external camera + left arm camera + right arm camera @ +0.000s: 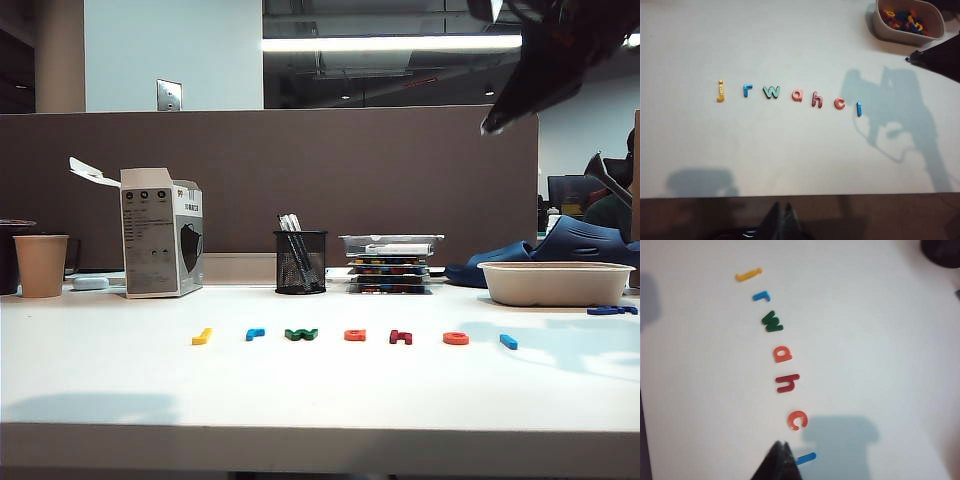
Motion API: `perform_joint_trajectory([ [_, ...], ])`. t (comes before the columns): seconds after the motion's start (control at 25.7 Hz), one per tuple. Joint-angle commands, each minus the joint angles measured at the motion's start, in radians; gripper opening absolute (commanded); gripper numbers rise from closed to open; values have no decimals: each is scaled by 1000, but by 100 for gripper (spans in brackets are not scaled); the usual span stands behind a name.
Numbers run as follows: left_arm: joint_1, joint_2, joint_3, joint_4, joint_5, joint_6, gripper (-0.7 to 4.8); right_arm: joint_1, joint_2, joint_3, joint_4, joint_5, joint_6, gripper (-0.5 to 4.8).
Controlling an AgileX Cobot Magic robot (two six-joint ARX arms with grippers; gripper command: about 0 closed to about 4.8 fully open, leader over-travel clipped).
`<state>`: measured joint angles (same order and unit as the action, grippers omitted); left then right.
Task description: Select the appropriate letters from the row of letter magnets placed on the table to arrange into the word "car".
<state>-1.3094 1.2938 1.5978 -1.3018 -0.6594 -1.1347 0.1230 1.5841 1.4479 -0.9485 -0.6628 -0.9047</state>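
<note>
Seven letter magnets lie in a row on the white table (320,400). Among them are the blue "r" (255,334) (746,90) (761,296), the orange-red "a" (355,335) (798,95) (783,354) and the orange-red "c" (456,338) (840,103) (797,420). My right gripper (781,444) is shut and empty, high above the row's right end near the "c" and the blue bar (806,458); it shows dark and blurred in the exterior view (487,128). My left gripper (780,205) is shut and empty, off the table's front edge, far from the letters.
The row also holds a yellow "j" (202,336), green "w" (301,334) and dark red "h" (400,337). At the back stand a paper cup (41,265), a box (160,232), a mesh pen holder (300,262) and stacked trays (390,262). A beige tub (556,283) of spare letters sits right.
</note>
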Motion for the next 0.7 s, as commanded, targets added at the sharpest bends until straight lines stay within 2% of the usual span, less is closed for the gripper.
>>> perform_joint_trajectory([
  [0.04,2,-2,4,2,-11,1,-5,51,48,2,-13,32,-39,-1],
  [0.12,2,-2,4,2,-10,1,-5,96,88,2,-30,90,-73,-1],
  [0.31,2,-2,4,2,-10,1,-5,150,154,2,-33,146,-73,5],
  [0.47,2,-2,4,2,-10,1,-5,189,190,2,-26,265,-75,71],
  [0.7,2,-2,4,2,-11,1,-5,231,220,2,-10,368,-149,85],
])
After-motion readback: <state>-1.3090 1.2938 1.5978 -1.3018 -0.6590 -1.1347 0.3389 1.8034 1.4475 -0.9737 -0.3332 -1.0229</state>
